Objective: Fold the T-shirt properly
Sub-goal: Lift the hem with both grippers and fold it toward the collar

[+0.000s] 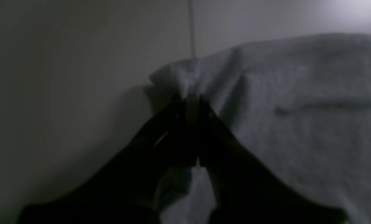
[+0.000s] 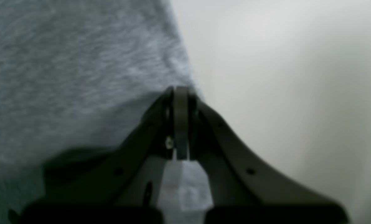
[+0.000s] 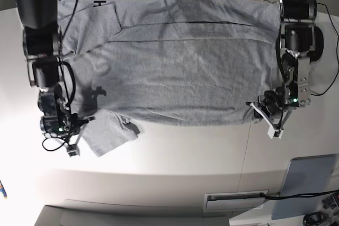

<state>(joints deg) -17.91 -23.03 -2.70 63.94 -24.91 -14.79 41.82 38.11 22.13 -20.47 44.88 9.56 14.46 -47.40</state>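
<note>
Low over the table (image 3: 175, 152), both arms reach down, left fingers (image 1: 191, 102) pinching a T-shirt corner, right fingers (image 2: 180, 93) shut just over the T-shirt (image 3: 180, 72)

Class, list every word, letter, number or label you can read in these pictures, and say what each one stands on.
"H": one black block letter, seen sideways, on the T-shirt near its far corner in the base view; any other lettering is hidden.
Both wrist views: plain grey fabric only, nothing to read.
</note>
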